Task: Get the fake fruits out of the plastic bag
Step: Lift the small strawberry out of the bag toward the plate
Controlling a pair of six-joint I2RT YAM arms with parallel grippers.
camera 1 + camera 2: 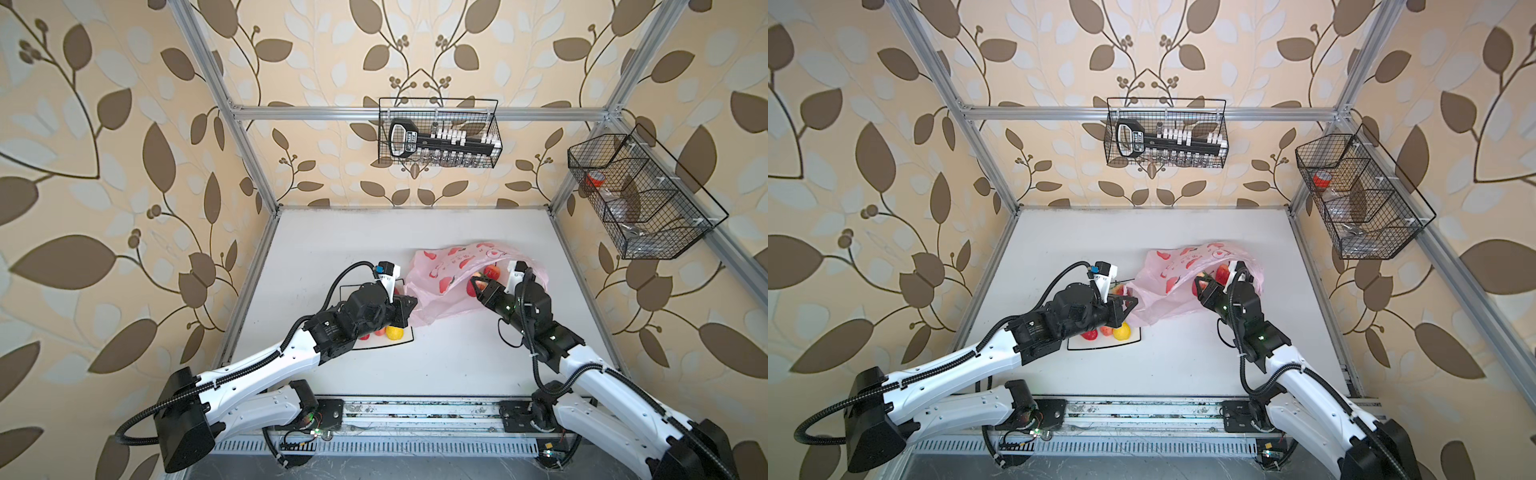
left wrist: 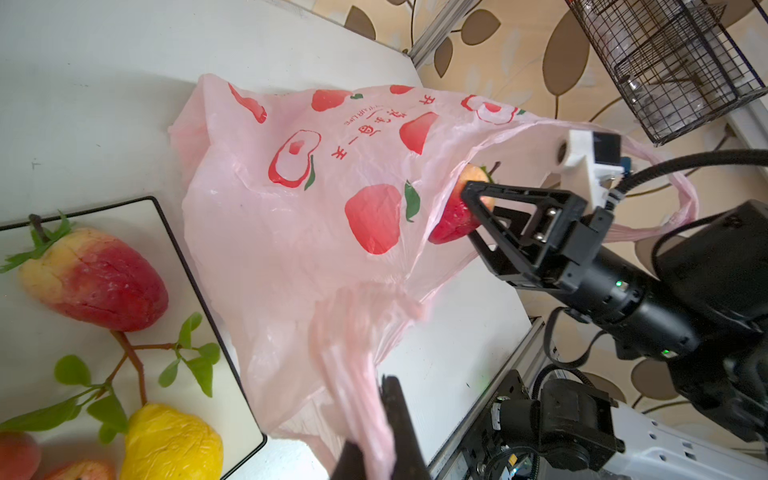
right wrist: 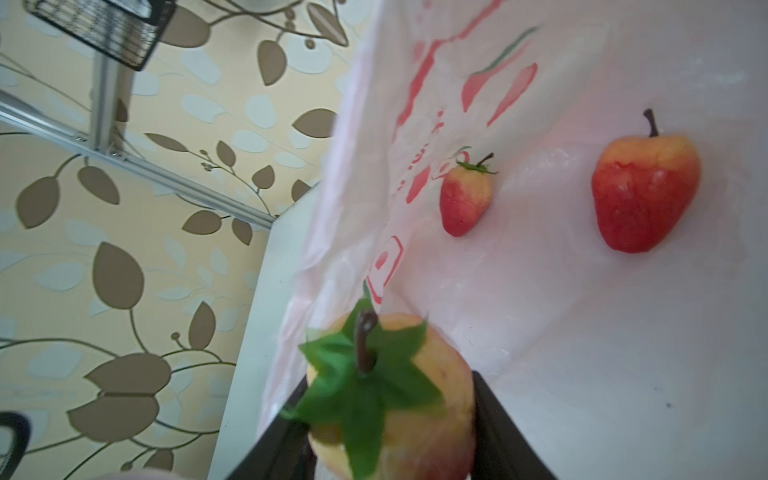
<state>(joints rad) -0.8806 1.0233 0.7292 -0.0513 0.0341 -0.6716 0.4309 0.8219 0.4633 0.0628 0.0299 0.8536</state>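
White tabletop (image 1: 436, 365), leaf wallpaper (image 1: 104, 208) | left tool (image 2: 378, 432) pinches plastic bag (image 2: 291, 249) | right tool (image 2: 469, 212) grips strawberry (image 3: 432, 415)

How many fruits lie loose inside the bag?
2: a small strawberry and a bigger red fruit, on the plastic bag's floor; right gripper holds a third; folds may hide more.

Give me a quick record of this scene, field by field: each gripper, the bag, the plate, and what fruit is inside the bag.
left gripper: shut on the bag handle
right gripper: shut on a strawberry at the bag's mouth
bag: pink, printed, lying on the table
inside bag: two loose red fruits
plate: beside the bag, holding a yellow pear, a big red fruit and others
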